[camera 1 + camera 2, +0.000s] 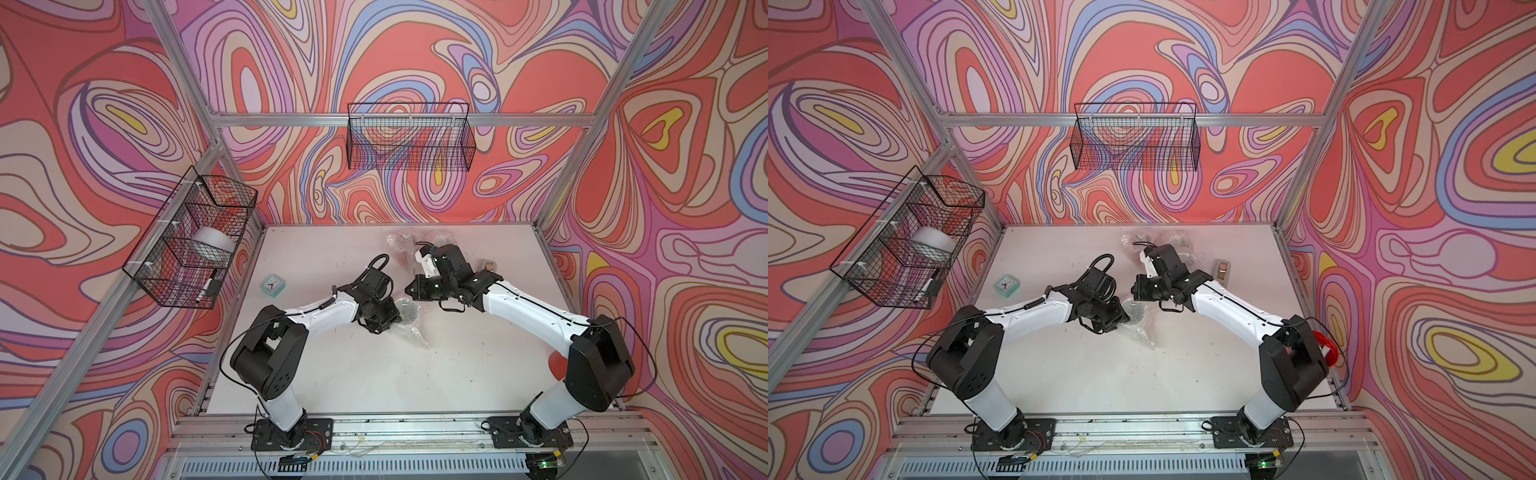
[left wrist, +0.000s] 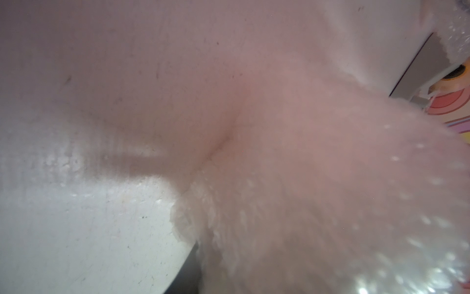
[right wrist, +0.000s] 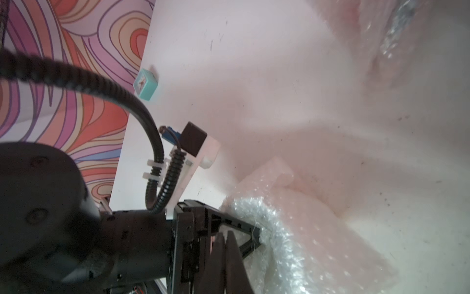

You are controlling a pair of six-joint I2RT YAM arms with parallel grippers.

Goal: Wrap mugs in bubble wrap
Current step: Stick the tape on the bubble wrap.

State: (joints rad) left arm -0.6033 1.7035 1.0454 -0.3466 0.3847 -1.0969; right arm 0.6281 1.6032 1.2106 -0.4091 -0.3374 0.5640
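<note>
Top views: white surface [image 1: 374, 374] lies bare across its near half, so there is room to roll or drag toward the robot. The far edge is crowded by a second crumpled bundle [image 1: 397, 242].

Bubble wrap [image 1: 412, 330] is bunched mid-surface between both arms. Judged light, soft and slick, likely to spring open if released. Take thick folds, not single film.

Lavender-grey mug [image 1: 409, 309], judged from a grey rounded form showing through the wrap: heavy, brittle, keep it low.

Left pincer [image 1: 394, 321]: tips sunk in the wrap, jaws partway apart, seemingly clamped on a fold.

Right pincer [image 3: 224, 235]: fully closed beside the bundle. Cannot tell whether it nips any film.

Clock [image 1: 272, 284] is well apart, leftward.
</note>
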